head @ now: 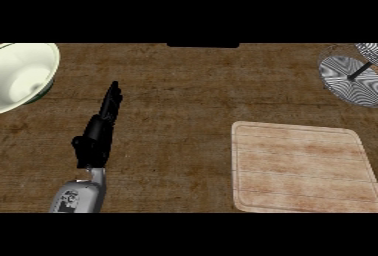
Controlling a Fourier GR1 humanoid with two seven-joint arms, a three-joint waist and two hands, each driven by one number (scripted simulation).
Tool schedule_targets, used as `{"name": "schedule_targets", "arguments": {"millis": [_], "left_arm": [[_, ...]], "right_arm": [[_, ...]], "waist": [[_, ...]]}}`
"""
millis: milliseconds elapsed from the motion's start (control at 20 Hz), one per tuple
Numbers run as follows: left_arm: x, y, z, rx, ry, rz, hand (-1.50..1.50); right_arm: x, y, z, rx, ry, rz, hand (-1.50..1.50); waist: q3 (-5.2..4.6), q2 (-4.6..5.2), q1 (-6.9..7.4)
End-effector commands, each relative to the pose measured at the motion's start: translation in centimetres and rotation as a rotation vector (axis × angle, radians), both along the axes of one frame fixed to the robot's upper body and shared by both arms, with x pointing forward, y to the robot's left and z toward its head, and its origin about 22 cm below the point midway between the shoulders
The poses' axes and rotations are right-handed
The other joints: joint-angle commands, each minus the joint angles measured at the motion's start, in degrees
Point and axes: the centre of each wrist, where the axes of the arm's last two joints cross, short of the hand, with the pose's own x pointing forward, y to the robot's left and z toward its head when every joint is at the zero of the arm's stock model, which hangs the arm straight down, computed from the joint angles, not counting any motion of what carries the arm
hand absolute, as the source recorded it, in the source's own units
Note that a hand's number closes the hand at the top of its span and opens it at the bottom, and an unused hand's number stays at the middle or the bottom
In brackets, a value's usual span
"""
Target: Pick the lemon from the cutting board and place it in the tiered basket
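Observation:
A pale wooden cutting board [298,167] lies on the counter at the lower right, and its top is bare; I see no lemon anywhere. The wire tiered basket [353,75] shows partly at the upper right edge, with a dark centre post. My left hand [100,132] rises from the lower left, edge-on, fingers straight and pointing away over the brown counter, holding nothing. My right hand does not show.
A large cream bowl [22,72] with a green rim sits at the upper left edge. A dark slot [202,45] lies at the counter's far edge. Brown wooden countertop [184,100] spans the middle between hand and board.

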Motion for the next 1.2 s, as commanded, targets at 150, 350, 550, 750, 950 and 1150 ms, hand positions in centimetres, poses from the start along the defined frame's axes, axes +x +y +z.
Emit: {"name": "schedule_targets", "arguments": {"millis": [150, 350, 550, 750, 950, 1150], "left_arm": [[-0.1, 0.4, 0.0, 0.004, -0.008, 0.000, 0.00], [-0.3, -1.0, -0.6, 0.010, -0.006, -0.017, 0.00], [-0.4, -1.1, 0.3, -0.014, -0.013, -0.012, 0.00], [-0.3, 0.1, 1.1, 0.008, -0.016, -0.012, 0.00], [-1.1, -0.2, -0.3, 0.007, -0.016, 0.006, 0.00], [-0.7, -1.1, -0.2, -0.013, -0.009, -0.005, 0.00]], "right_arm": [[2.7, -1.0, -2.2, -0.071, -0.018, -0.031, 1.50], [3.5, -2.3, -3.7, -0.093, 0.005, -0.041, 1.50], [3.8, -3.5, -6.2, 0.221, 0.046, -0.138, -1.50], [2.6, -5.8, -6.1, 0.323, 0.077, -0.079, -1.50], [2.4, -6.2, -5.8, 0.470, -0.020, -0.073, -1.50], [-0.2, -9.0, -3.1, 0.606, -0.153, -0.164, -1.50]], "waist": [[0.02, 0.12, 0.19], [0.05, 0.37, 0.65], [0.11, 0.51, 1.23], [0.13, 0.50, 1.19], [0.13, 0.47, 0.98], [0.18, 0.64, 0.73]]}}
